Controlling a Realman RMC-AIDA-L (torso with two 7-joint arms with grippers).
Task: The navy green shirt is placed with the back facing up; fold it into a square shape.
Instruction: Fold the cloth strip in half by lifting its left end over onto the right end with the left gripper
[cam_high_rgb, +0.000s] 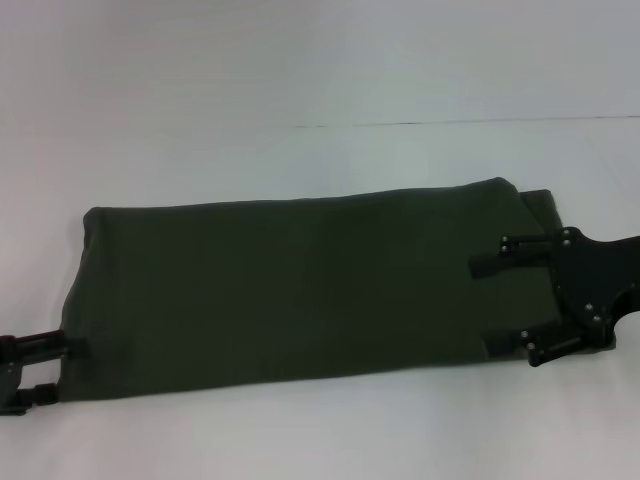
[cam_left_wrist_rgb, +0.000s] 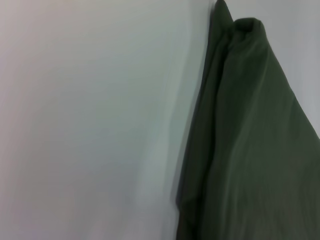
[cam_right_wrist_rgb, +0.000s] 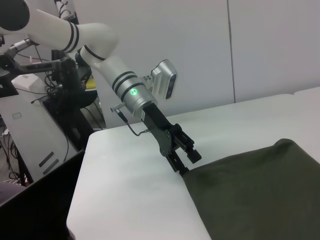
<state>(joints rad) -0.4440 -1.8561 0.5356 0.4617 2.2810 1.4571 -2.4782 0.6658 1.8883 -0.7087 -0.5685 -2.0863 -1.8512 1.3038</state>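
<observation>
Dark green shirt (cam_high_rgb: 290, 285) — soft, matte, light, already folded into a long band lying flat across the white counter (cam_high_rgb: 300, 70). Limp cloth, likely to sag and drag if lifted by one corner only; best taken at both corners of one short end at once, pinching all layers together.

Left hand (cam_high_rgb: 45, 370) at the near-left corner of the band — fingers spread, one at the cloth's edge, the other lower and clear of it; nothing visibly pinched. Seen again from the right wrist view, left hand (cam_right_wrist_rgb: 184, 159) touching that same corner.

Right hand (cam_high_rgb: 500, 305) over the opposite short end, fingers wide apart and hovering above the fabric, not closed on it.

Judged next: one short end carried over toward the other to halve the band into a square.
</observation>
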